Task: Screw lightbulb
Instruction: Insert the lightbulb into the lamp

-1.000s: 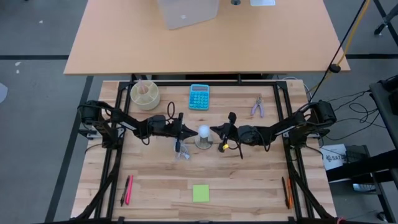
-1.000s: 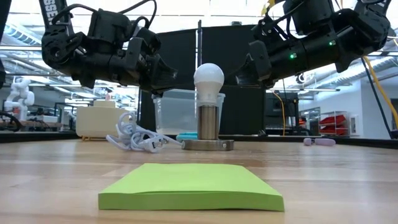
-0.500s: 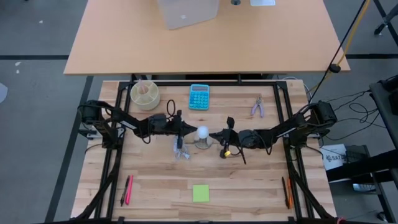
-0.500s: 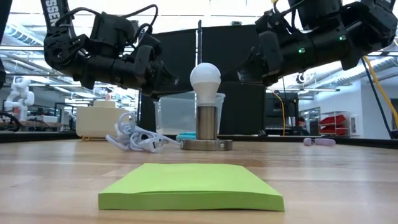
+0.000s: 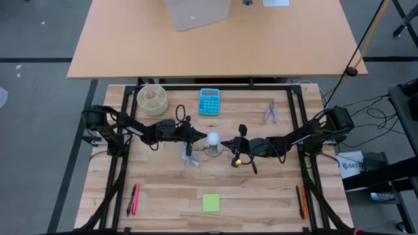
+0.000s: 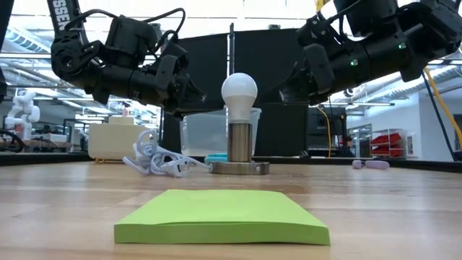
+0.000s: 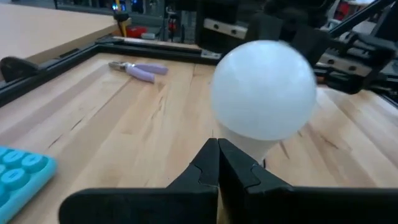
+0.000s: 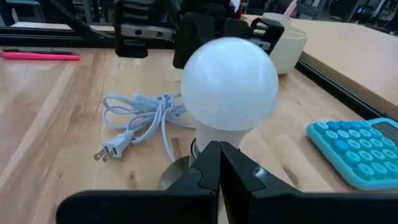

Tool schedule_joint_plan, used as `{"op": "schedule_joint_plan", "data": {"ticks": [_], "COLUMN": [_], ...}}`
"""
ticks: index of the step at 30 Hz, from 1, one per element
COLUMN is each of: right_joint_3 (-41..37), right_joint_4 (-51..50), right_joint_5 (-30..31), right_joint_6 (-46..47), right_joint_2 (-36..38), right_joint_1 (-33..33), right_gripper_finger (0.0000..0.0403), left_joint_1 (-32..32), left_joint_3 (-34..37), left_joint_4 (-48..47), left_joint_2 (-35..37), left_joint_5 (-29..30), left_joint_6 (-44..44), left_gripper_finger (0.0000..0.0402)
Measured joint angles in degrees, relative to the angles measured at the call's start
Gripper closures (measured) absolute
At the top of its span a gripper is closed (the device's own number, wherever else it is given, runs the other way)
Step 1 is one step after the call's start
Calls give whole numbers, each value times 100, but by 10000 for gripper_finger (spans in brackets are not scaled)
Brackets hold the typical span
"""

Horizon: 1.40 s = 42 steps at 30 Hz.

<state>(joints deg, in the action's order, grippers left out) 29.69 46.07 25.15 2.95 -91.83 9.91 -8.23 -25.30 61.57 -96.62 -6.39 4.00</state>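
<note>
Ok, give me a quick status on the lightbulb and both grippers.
Left gripper shut, beside lightbulb. Right gripper shut on the opposite side. Lightbulb upright in its socket, not gripped. Nothing in the way.

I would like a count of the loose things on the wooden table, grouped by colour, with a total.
White: 2, lightbulb, power cord
Blue: 1, calculator
Green: 1, sticky notes
Purple: 1, pliers
Cream: 1, round holder
Total: 6, pens excluded
</note>
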Motion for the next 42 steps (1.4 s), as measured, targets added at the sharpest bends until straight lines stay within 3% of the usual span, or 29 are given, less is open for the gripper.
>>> {"op": "schedule_joint_plan", "data": {"ticks": [8, 17, 22, 28, 35, 42], "right_joint_3": [0, -2, -2, 222, 732, 761], "right_joint_4": [-79, 197, 557, 496, -405, -487], "right_joint_5": [370, 826, 826, 792, 809, 811], "right_joint_6": [49, -179, -455, -659, -682, -666], "right_joint_2": [0, 0, 0, 0, 0, 0], "right_joint_1": [-5, -44, -130, -175, -175, -174], "right_gripper_finger": [403, 403, 403, 403, 403, 403], "left_joint_1": [-11, 63, 214, 371, 402, 414], "left_joint_3": [0, 2, 2, 4, -3, -139], "left_joint_4": [-46, -1234, -939, -904, -793, -889], "left_joint_2": [6, 694, 831, 826, 826, 826], "left_joint_5": [-65, -509, -867, -796, -435, -357], "left_joint_6": [-69, -350, -551, -600, -540, -450], "left_gripper_finger": [401, 401, 401, 401, 401, 401]}}
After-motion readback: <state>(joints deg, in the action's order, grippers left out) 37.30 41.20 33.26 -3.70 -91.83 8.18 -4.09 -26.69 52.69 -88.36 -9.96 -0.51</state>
